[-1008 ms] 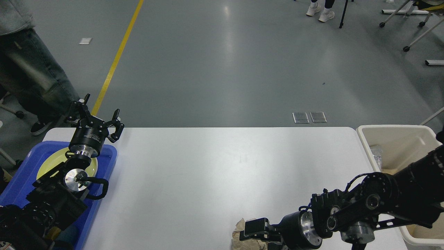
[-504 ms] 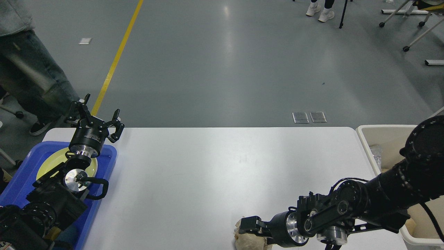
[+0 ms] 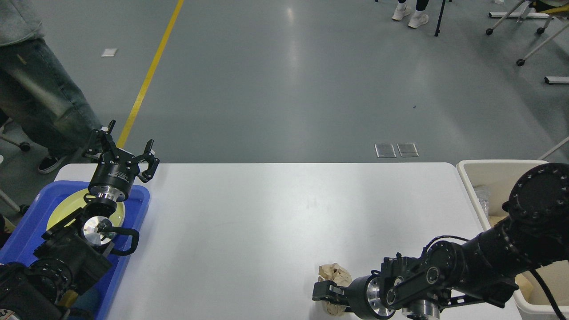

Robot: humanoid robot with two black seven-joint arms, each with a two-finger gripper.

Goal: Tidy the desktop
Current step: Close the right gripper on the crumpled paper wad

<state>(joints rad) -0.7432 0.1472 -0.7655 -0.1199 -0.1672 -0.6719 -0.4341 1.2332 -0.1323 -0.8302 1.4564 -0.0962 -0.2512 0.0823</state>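
Note:
The desktop [image 3: 266, 222] is a large white tabletop. A crumpled brown paper wad [image 3: 332, 272] sits at its near edge, right of centre. My right gripper [image 3: 324, 292] comes in from the right and is shut on the wad, with paper showing above and below the fingers. My left gripper [image 3: 124, 149] is open and empty. It is held up over the far end of the blue tray [image 3: 26, 231] at the table's left end.
A yellow-green plate [image 3: 62, 209] lies in the blue tray. A beige bin [image 3: 498, 171] stands off the table's right end with clear plastic [image 3: 482, 198] and brown paper [image 3: 524, 281] inside. A person [image 3: 35, 89] stands beyond the far left corner.
My right gripper and the paper wad have shifted right and slightly away from the near edge, so more of the wad shows. My right elbow has swung up. My left arm has not moved.

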